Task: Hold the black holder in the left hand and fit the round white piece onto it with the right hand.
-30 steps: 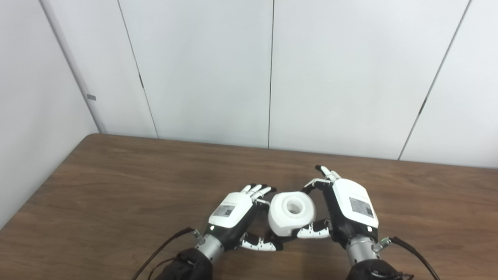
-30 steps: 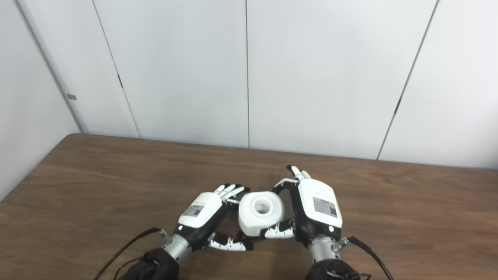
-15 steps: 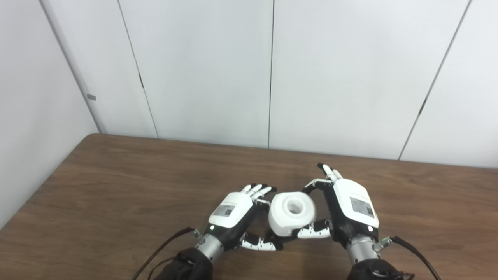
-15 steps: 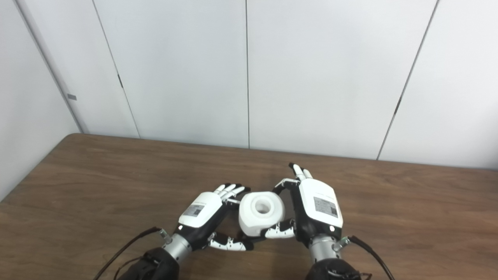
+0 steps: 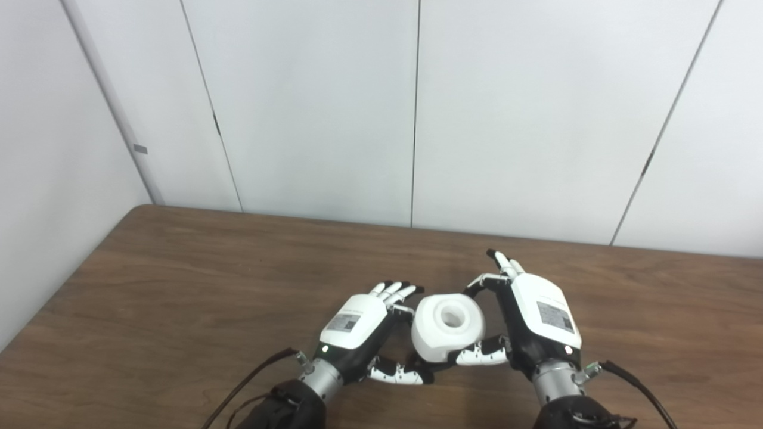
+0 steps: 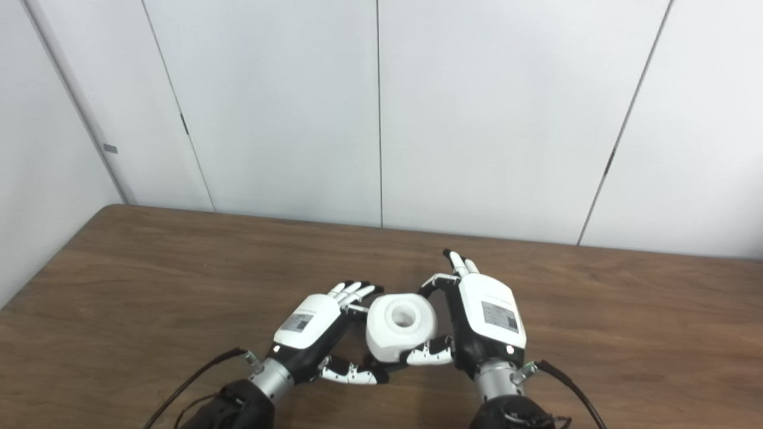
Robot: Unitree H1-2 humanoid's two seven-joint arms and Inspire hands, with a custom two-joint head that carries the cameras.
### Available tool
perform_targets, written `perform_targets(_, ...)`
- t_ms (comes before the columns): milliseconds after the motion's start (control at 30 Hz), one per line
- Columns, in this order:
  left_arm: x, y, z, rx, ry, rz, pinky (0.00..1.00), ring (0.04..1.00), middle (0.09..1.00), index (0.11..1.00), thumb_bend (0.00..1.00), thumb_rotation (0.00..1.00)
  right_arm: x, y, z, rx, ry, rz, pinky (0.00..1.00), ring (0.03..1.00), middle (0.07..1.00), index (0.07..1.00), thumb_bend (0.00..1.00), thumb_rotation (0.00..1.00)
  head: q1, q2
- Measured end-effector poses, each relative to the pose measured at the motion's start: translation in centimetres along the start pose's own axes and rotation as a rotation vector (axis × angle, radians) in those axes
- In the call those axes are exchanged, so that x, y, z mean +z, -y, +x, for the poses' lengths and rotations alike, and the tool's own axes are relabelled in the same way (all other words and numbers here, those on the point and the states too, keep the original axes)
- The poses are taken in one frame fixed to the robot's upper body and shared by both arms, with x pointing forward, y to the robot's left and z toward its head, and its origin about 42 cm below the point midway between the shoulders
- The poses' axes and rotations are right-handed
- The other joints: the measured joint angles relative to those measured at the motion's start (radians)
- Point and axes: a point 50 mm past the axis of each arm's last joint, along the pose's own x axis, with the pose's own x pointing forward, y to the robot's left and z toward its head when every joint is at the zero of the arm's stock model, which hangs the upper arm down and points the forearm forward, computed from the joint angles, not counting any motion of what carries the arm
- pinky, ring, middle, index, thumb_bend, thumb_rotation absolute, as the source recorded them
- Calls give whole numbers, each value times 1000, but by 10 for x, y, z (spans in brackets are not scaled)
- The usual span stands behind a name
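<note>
Low over the brown table (image 5: 179, 286), the white piece (image 5: 447, 326) sits between both hands, its round hole facing up. The right hand (image 5: 539, 319) grips it from the right, thumb against its near side and fingers (image 5: 498, 262) reaching past its far edge, though some of them point away from it. The left hand (image 5: 357, 330) is at its left side, fingers spread toward it and thumb underneath; the holder is hidden, so whether that hand grips anything I cannot tell.

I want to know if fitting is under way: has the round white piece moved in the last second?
No. The round white piece stays at nearly the same spot between the hands, above the brown wooden table.
</note>
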Motion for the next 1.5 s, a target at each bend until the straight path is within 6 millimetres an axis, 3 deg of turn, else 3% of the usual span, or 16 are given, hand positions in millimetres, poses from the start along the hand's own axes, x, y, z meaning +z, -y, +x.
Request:
perform_targets(67,0,0,0,0,0,0,1000,968,935,481,516,44,0,0,0,2,0,-1,682,951,954,496,512,163,0,0)
perform_targets(133,0,0,0,0,0,0,1000,968,934,481,516,44,0,1,1,4,2,-3,680,951,955,619,681,298,-2,-2)
perform_targets(233,0,0,0,1,2,0,1000,963,930,481,516,44,-3,-2,1,30,-5,-13,681,955,962,680,752,364,-2,-2)
perform_targets(300,2,1,2,1,11,-1,1000,964,931,481,516,44,-9,-12,-1,95,-21,-29,678,955,963,695,765,375,-2,-3)
perform_targets(800,1,2,2,0,25,-3,1000,969,935,481,515,43,-11,-12,-2,106,-23,-22,654,958,969,797,851,402,-6,-5)
perform_targets(1500,-1,2,3,4,28,-9,1000,962,930,481,515,43,-12,-10,-3,117,-14,12,686,976,983,794,875,389,-18,-12)
